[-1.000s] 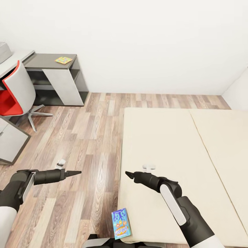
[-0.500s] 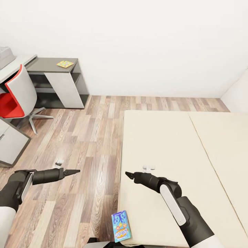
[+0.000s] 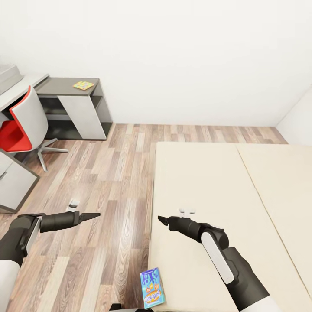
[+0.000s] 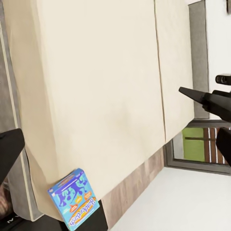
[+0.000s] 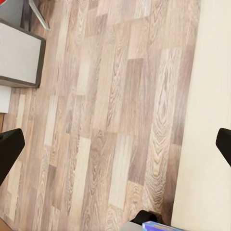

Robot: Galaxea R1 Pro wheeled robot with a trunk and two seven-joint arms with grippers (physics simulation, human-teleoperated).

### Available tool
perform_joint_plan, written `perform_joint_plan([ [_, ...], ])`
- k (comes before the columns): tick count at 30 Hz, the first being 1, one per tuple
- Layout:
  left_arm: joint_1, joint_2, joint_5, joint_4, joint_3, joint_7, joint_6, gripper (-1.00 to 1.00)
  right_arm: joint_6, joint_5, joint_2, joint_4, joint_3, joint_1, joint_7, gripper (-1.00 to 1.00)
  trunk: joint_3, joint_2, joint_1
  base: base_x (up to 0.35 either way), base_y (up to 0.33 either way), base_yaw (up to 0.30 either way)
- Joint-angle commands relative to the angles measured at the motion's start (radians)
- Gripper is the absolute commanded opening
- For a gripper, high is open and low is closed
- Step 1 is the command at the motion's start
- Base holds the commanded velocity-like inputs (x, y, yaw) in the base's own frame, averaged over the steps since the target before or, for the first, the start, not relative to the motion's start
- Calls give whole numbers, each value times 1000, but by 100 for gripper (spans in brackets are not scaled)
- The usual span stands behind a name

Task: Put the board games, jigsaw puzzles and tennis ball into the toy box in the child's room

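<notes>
Cartoon print in blue covers the small flat board game (image 3: 152,287), which lies at the near corner of the low beige two-part mattress bed (image 3: 208,182), right at its edge beside the wood-plank floor (image 3: 108,182). In the left wrist view the same box (image 4: 73,198) sits on that corner, slightly askew.

Both arms are held out level ahead of the robot, well above and beyond the box, which reads as a carrying posture for driving, not a reach. The left gripper (image 3: 91,215) hangs over the floor and the right gripper (image 3: 162,219) over the mattress's near edge. In the head view each looks like one dark point, yet both wrist views show the finger tips at opposite edges of the picture, so I judge both sets of jaws spread wide, with nothing between them.

Farther off, a thin flat jigsaw puzzle (image 3: 83,85) in yellow, pink and green lies on the lower dark grey unit of the long white table (image 3: 65,86), near a red and white swivel chair (image 3: 21,125). A sliver of the light grey toy box (image 3: 8,74) shows at the picture's edge on the white desktop.

Judging by the layout, the box on the bed is the nearest toy, and grasping it calls for lowering an arm toward that corner.
</notes>
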Motion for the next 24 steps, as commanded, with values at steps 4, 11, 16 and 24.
perform_joint_plan([
  [4, -1, -2, -6, -1, 3, -7, 10, 100, 3, 2, 1, 1, 1, 0, 2, 100, 5, -2, 1, 0, 0, 0],
  [11, -1, 0, -6, -1, 4, -8, 10, 100, 2, 2, 1, 1, 1, -1, 2, 100, 17, -2, 1, 0, 0, 0],
  [16, -1, -1, -6, 0, 4, -7, 10, 100, 2, 2, 2, 2, 1, 0, 2, 100, 25, -2, 1, 0, 0, 0],
  [24, -1, -3, -6, -1, 3, -6, 10, 100, 2, 2, 1, -2, 1, -1, 2, 100, 38, -2, 1, 0, 0, 0],
])
